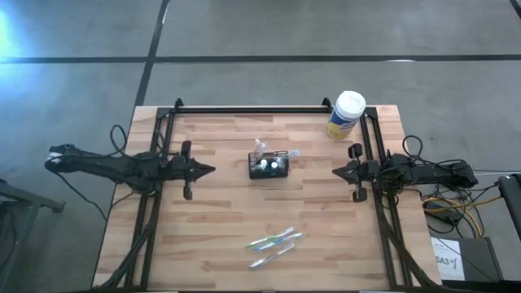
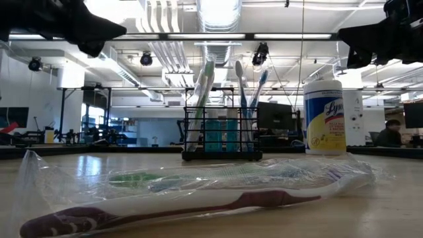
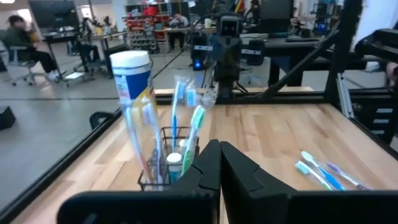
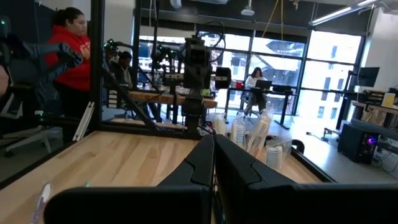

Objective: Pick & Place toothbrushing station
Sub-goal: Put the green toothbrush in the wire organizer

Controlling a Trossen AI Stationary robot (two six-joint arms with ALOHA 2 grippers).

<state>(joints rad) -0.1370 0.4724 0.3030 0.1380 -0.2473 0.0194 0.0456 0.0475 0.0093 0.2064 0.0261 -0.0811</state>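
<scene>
The toothbrushing station, a small black mesh caddy (image 1: 269, 168), stands upright on its base at the table's middle. It holds several toothbrushes and tubes, and also shows in the low view (image 2: 222, 135) and the left wrist view (image 3: 168, 158). My left gripper (image 1: 210, 170) is shut and hovers left of the caddy, clear of it. My right gripper (image 1: 336, 171) is shut and hovers right of the caddy. Both touch nothing.
A white-lidded, yellow-labelled canister (image 1: 347, 115) stands at the table's far right. Several wrapped toothbrushes (image 1: 275, 243) lie near the front edge, close to the low camera (image 2: 192, 192). People sit in the room beyond the table (image 4: 71, 50).
</scene>
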